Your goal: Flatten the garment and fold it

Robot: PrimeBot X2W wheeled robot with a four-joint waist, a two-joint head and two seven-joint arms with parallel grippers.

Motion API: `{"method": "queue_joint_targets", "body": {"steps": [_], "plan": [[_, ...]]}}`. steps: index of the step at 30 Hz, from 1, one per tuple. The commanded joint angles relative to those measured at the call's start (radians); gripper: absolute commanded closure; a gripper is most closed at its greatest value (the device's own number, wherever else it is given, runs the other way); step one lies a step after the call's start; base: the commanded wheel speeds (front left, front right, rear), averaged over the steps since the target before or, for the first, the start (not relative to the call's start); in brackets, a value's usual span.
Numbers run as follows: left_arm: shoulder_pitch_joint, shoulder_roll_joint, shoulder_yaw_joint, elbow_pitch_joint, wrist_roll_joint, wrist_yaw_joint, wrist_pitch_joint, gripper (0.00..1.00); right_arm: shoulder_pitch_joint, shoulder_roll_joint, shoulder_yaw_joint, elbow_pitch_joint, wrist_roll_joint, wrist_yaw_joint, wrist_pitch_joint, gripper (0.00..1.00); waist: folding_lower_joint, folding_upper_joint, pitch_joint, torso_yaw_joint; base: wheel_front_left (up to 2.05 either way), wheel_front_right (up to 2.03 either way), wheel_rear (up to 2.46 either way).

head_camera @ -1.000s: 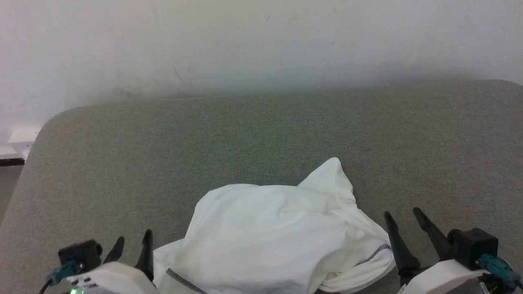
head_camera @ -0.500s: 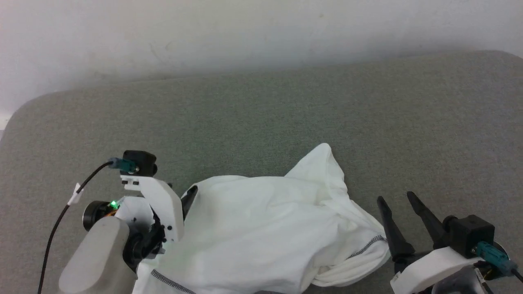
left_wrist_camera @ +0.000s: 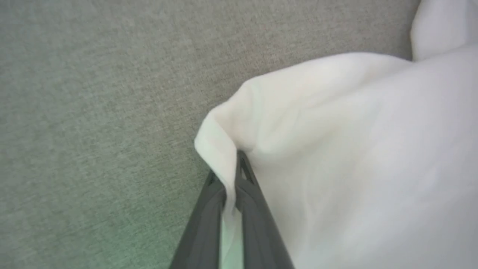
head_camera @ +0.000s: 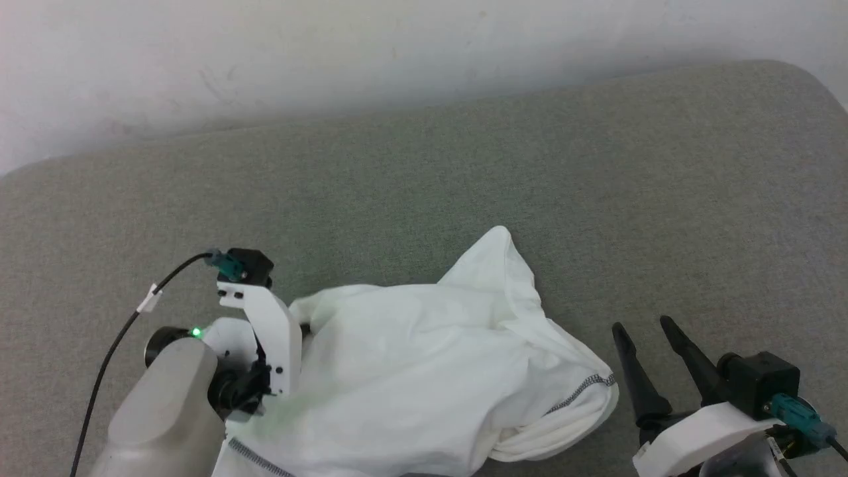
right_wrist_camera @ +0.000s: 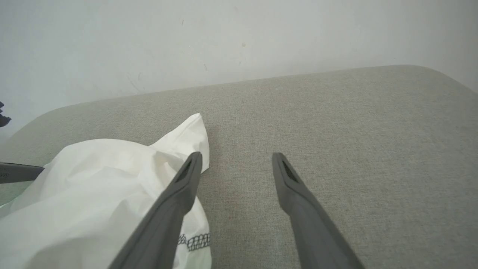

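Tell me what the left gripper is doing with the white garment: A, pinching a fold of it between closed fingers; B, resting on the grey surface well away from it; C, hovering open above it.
A: the left wrist view shows the left gripper shut on a fold of the garment, white cloth caught between its jaws.

Grey-green woven-fabric table [head_camera: 464,185] spans the middle of the frame, its rounded corner at the upper right. An off-white painted wall [head_camera: 331,46] runs along the top, faintly scuffed and speckled.
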State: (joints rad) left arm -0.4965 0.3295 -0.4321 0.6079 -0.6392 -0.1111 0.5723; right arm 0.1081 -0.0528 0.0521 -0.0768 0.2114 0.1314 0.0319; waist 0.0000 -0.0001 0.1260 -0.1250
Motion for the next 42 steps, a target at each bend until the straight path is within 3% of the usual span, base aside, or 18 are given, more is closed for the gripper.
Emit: {"method": "queue_joint_targets", "body": {"steps": [1,9,18,28,35,36,37,42], "plan": [[-0.007,-0.009,-0.009,0.019,0.012,0.003,-0.034,1.0,-0.014,0.003,-0.002,0.003,0.003,-0.001,-0.005,0.0,0.0,0.0001,-0.003,0.003,0.0,0.0,0.0],[-0.24,0.02,0.035,0.034,0.107,0.044,-0.281,1.0,-0.029,0.003,0.012,0.012,0.006,-0.001,-0.003,0.0,0.0,0.0001,-0.013,0.006,0.0,0.0,0.0],[-0.487,0.048,0.044,0.102,0.208,0.077,-0.51,1.0,-0.05,0.003,0.034,0.022,0.014,-0.001,-0.014,0.0,0.0,0.0001,0.015,-0.05,0.0,0.0,0.0],[-0.464,-0.045,0.032,0.294,0.186,0.081,-0.618,1.0,-0.074,0.003,0.047,0.039,0.034,-0.001,-0.027,0.0,0.0,0.0001,0.087,-0.068,0.0,0.0,0.0],[-0.468,-0.079,0.046,0.457,0.144,0.057,-0.63,0.99,-0.114,0.003,0.065,0.05,0.028,-0.001,-0.032,0.0,0.0,0.0001,0.119,-0.073,0.0,0.0,0.0],[-0.47,-0.082,0.051,0.469,0.137,0.054,-0.644,0.56,-0.115,0.003,0.063,0.052,0.027,-0.001,-0.034,0.0,0.0,0.0001,0.12,-0.069,0.0,0.0,0.0],[-0.47,-0.086,0.058,0.479,0.129,0.05,-0.66,0.01,-0.115,0.003,0.061,0.055,0.026,-0.001,-0.035,0.0,0.0,0.0001,0.118,-0.066,0.0,0.0,0.0],[-0.444,-0.103,0.101,0.475,0.082,0.031,-0.787,0.0,-0.105,0.003,0.053,0.064,0.026,-0.001,-0.036,0.0,0.0,0.0001,0.083,-0.039,0.0,0.0,0.0]]}}
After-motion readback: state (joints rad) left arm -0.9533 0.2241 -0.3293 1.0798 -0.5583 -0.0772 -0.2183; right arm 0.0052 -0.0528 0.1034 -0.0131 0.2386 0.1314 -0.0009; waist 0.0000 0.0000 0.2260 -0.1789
